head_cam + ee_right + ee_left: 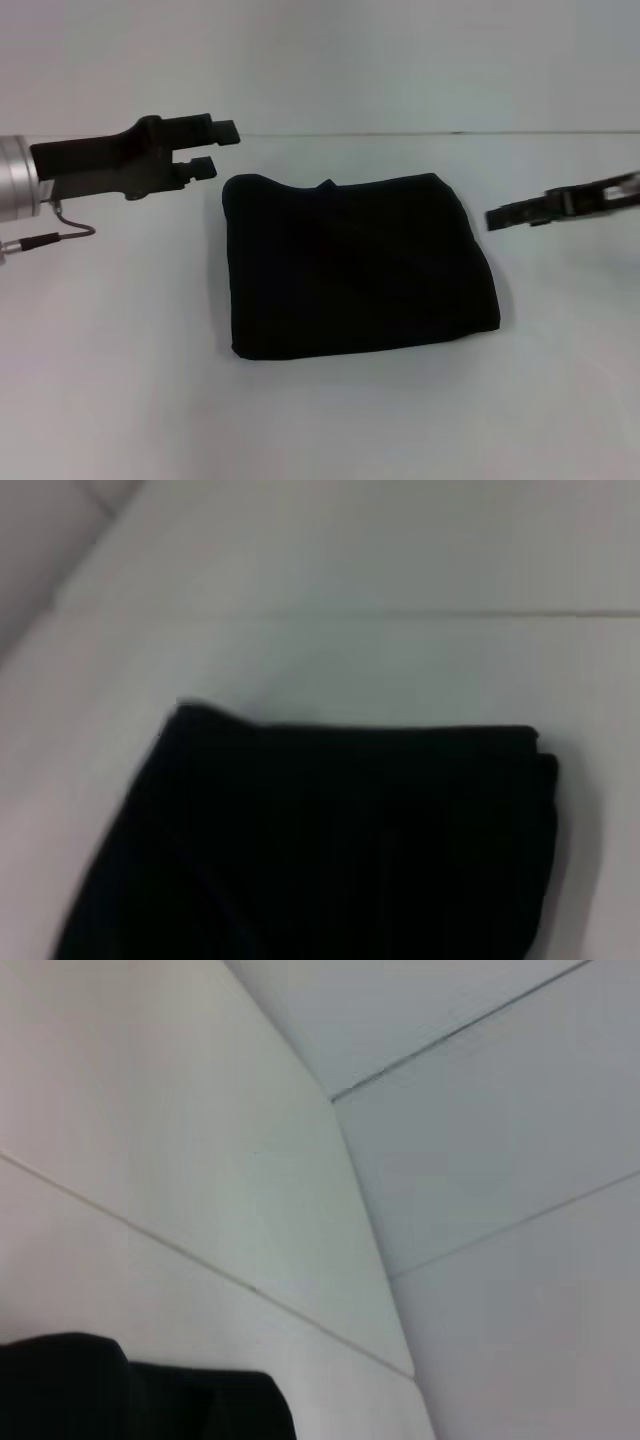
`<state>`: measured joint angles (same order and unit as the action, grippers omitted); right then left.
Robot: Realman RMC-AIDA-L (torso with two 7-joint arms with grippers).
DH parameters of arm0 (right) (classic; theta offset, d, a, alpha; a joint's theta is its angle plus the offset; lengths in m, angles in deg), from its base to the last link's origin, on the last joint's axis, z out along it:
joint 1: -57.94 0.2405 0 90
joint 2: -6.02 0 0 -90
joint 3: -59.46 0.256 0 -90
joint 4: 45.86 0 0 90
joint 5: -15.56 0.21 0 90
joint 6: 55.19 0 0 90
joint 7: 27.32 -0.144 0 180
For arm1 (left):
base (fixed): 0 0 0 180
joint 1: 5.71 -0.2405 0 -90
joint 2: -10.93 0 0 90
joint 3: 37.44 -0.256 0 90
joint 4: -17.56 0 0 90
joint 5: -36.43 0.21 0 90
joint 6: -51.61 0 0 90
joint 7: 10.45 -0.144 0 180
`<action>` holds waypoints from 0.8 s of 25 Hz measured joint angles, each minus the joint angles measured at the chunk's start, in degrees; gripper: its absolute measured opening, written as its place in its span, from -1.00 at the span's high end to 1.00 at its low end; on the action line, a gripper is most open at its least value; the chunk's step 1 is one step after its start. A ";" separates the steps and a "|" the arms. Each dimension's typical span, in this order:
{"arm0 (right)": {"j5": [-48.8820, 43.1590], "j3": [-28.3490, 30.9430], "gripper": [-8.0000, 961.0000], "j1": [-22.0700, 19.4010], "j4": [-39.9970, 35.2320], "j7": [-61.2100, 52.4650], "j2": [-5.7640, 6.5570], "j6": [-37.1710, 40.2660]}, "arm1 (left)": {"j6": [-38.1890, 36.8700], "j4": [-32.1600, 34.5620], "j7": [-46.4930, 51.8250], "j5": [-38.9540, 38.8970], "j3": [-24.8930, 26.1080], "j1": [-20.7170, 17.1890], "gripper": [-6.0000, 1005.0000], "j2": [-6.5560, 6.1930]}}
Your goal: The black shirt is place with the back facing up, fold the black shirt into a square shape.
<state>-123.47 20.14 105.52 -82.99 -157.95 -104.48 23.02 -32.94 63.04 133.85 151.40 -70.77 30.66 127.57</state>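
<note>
The black shirt [355, 265] lies on the white table folded into a roughly square bundle, with no lettering showing. It also fills the lower part of the right wrist view [340, 840], and a corner of it shows in the left wrist view [130, 1400]. My left gripper [220, 148] hovers above the table just off the shirt's far left corner, open and holding nothing. My right gripper [505, 217] hangs beside the shirt's right edge, apart from it, seen edge-on.
The white table [120, 400] spreads all around the shirt. Its far edge meets a white wall [400, 60] behind. A thin cable [60, 235] trails from the left arm.
</note>
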 joint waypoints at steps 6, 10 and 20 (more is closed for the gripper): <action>-6.49 -6.27 -0.90 6.31 -0.50 -0.07 -3.15 -3.62 | 0.45 -0.34 -1.82 -3.53 1.41 -2.05 -0.44 0.40; -6.35 -9.49 -0.90 7.65 -2.23 1.35 -4.93 -5.22 | 0.67 -1.06 -2.73 -3.94 3.79 -2.67 -0.44 0.53; -6.33 -17.79 -0.90 8.58 -4.26 6.95 -8.80 -10.22 | 2.87 -2.65 -3.38 -4.16 5.80 -3.23 -0.44 0.15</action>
<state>-129.80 2.35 114.10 -87.25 -150.99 -113.29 12.80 -30.07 60.39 130.47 147.25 -64.97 27.43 127.72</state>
